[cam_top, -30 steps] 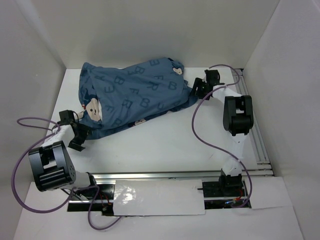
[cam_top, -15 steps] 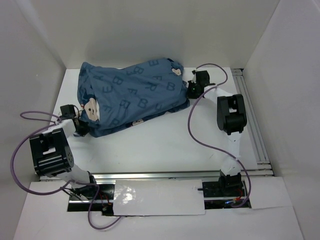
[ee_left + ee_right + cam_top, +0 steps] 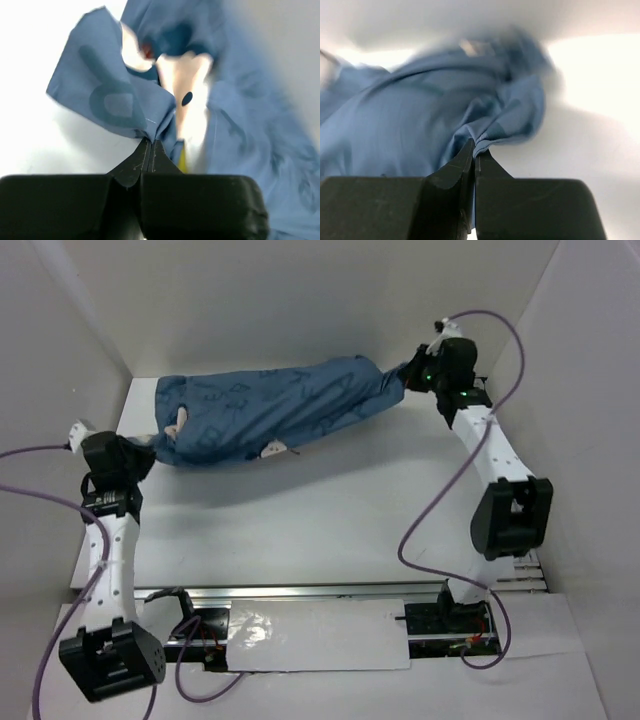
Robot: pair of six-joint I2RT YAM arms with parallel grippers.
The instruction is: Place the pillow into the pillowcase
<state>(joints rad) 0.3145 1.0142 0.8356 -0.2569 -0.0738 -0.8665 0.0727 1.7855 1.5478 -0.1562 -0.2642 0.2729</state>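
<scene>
White table [image 3: 300,505], one blue pillowcase [image 3: 285,405]

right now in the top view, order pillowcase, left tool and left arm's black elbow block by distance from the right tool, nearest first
1. pillowcase, its right end pinched in the right tool
2. left tool, at the left end
3. black elbow block, near-left corner

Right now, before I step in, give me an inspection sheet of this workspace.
Surface: white table, bare in front of the fabric.
Job's things: pillowcase stretched between both claws; pillow not in view.
Clutter: nothing seen.
Claws: left claw shut on pillowcase; right claw shut on pillowcase.
Cables: purple cables loop loose beside each arm.
Surroundings: white walls on three sides.
</scene>
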